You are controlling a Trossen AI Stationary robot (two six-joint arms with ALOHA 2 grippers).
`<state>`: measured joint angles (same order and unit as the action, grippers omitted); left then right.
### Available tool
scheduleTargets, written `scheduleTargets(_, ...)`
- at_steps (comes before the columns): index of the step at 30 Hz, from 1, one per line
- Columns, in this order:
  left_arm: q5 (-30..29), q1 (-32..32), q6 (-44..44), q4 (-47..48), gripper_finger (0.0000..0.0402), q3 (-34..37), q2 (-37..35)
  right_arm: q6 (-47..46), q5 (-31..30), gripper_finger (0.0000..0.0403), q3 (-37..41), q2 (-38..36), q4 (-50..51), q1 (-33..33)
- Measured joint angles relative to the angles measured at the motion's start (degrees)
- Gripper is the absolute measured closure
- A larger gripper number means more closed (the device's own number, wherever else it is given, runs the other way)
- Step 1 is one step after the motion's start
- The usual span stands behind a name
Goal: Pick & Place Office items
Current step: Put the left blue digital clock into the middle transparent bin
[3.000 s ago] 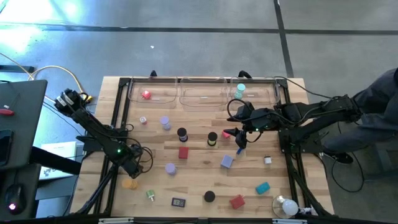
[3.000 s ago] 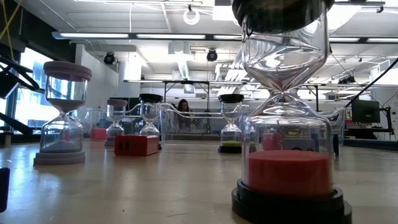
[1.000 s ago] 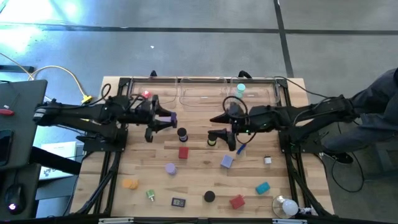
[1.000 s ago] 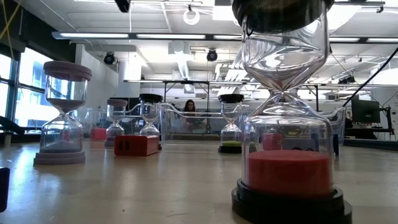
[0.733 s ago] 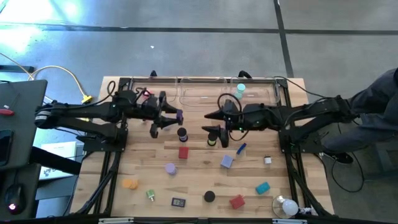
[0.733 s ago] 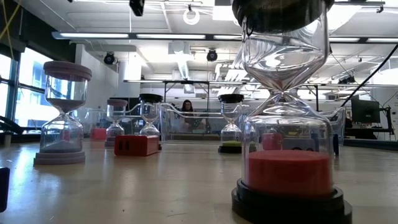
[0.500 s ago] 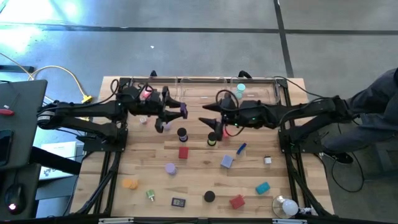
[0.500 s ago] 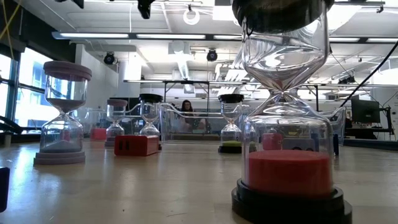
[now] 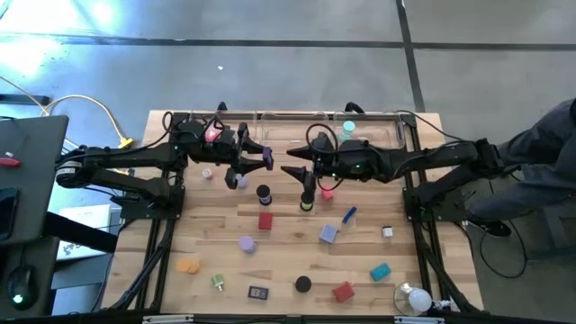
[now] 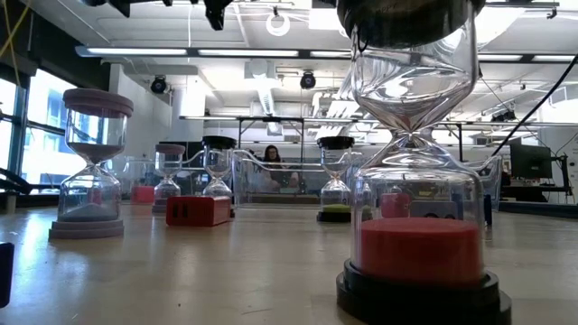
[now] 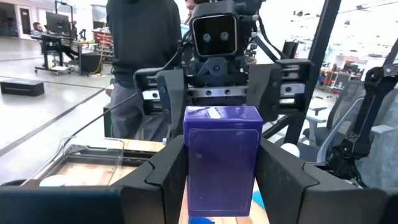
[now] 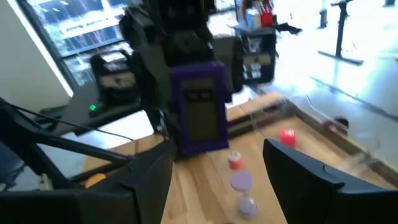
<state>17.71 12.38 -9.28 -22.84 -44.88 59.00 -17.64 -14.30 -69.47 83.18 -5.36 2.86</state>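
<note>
My left gripper (image 9: 261,162) is shut on a purple block (image 9: 267,160), held in the air above the table's far middle. The block (image 11: 222,158) fills the gap between its fingers in the left wrist view. My right gripper (image 9: 297,168) faces it from the table's right, open, a short gap away and touching nothing. Its own view shows the block's dark-panelled face (image 12: 200,115) beyond its spread fingers. Loose office items stand on the wood below: a black-capped hourglass (image 9: 263,193), a red block (image 9: 265,220), a lavender block (image 9: 328,234) and a blue stick (image 9: 347,216). My left gripper pinches the purple block by its two opposite side faces (image 11: 190,171), one finger (image 11: 163,177) on each side. The fingers come in level from the table's left. The block stands upright in the hold, lifted clear of the table.
Clear trays (image 9: 292,137) line the far edge; one holds a red piece (image 9: 212,135), another a teal-capped hourglass (image 9: 348,130). A white bulb (image 9: 414,299) lies at the near right corner. A large red-sand hourglass (image 10: 415,181) fills the low view. A person stands at the right.
My left gripper has carried the purple block toward the table's right and far edge, still clear of the table. My right gripper has swung toward the table's left and far edge, so the two now face each other closely. My left gripper has closed partway; my right has not opened or shut.
</note>
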Motion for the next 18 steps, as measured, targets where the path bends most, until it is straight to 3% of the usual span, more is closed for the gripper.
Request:
scheduleTargets(8,0.2,0.3,-0.6,1.3,0.0248,0.0,0.1,-1.9,1.3,0.0164,0.1,1.2,-0.5,-1.4)
scheduleTargets(18,0.3,0.3,-1.5,1.4,0.0248,0.0,0.1,4.3,5.0,0.0164,0.1,1.2,-0.9,-1.5)
